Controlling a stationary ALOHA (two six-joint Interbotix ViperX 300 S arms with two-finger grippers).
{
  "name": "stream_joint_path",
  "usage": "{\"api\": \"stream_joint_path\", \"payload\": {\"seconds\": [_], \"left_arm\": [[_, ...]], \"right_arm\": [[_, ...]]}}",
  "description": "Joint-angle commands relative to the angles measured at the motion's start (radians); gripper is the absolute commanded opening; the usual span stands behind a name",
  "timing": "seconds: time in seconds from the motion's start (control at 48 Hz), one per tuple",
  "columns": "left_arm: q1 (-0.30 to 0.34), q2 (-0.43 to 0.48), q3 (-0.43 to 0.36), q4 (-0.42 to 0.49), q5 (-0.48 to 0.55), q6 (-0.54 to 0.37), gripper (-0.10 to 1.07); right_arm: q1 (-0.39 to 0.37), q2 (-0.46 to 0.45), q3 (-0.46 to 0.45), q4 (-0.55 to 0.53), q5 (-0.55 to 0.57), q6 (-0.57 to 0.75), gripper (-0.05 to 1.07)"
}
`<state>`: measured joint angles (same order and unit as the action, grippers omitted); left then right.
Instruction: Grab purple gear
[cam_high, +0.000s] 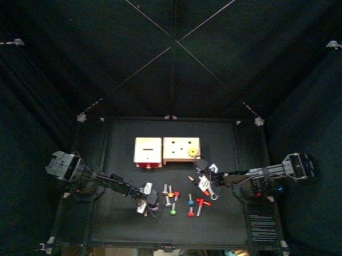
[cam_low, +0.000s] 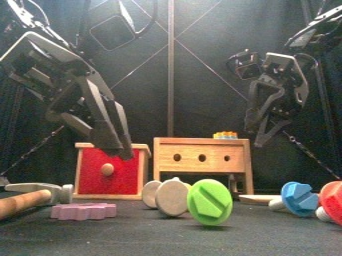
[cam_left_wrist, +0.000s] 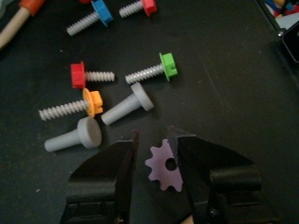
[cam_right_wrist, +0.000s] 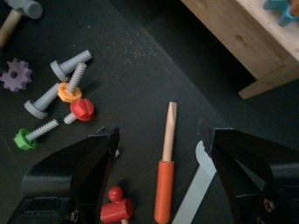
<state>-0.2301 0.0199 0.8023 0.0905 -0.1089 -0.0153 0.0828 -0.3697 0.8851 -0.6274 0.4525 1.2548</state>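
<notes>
The purple gear (cam_left_wrist: 167, 164) lies flat on the black table, between the open jaws of my left gripper (cam_left_wrist: 156, 149), closer to one jaw. In the front view the gear (cam_low: 83, 211) lies at the front left, and the left gripper (cam_low: 115, 140) hangs above and behind it without touching it. The gear also shows in the right wrist view (cam_right_wrist: 14, 74), far from my right gripper (cam_right_wrist: 163, 144). The right gripper is open and empty over a screwdriver (cam_right_wrist: 166, 171).
Several toy bolts lie near the gear: red (cam_left_wrist: 79, 75), green (cam_left_wrist: 165, 66), orange (cam_left_wrist: 93, 102) and grey (cam_left_wrist: 77, 135). A wooden box with a red front (cam_low: 110, 170) and a wooden bench with holes stand toward the back of the table. Green (cam_low: 210, 201) and blue (cam_low: 297, 196) bolt heads lie in front.
</notes>
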Motion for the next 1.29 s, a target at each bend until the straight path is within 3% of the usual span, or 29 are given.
{"api": "stream_joint_path", "payload": {"seconds": [0.0,0.167,0.458,0.812,1.125,1.271], "left_arm": [[0.008,-0.023,-0.002,0.006,-0.006,-0.002,0.74],[0.008,-0.018,0.006,-0.009,-0.003,-0.008,0.79],[-0.026,0.0,0.011,-0.054,0.049,-0.003,1.03],[-0.092,0.083,-0.018,-0.057,0.106,-0.006,1.03],[-0.092,0.12,-0.035,-0.049,0.106,-0.006,1.02],[-0.092,0.129,-0.032,-0.051,0.106,-0.006,0.95]], "right_arm": [[-0.002,-0.009,-0.025,0.006,-0.005,-0.003,1.01],[-0.002,-0.008,-0.015,0.005,-0.005,-0.003,1.01],[0.003,-0.002,-0.015,0.011,-0.005,0.0,1.01],[-0.002,0.037,-0.021,0.012,-0.006,-0.003,1.01],[-0.003,0.054,-0.025,0.008,-0.005,-0.003,1.01],[-0.003,0.054,-0.025,0.009,-0.005,-0.003,1.01]]}}
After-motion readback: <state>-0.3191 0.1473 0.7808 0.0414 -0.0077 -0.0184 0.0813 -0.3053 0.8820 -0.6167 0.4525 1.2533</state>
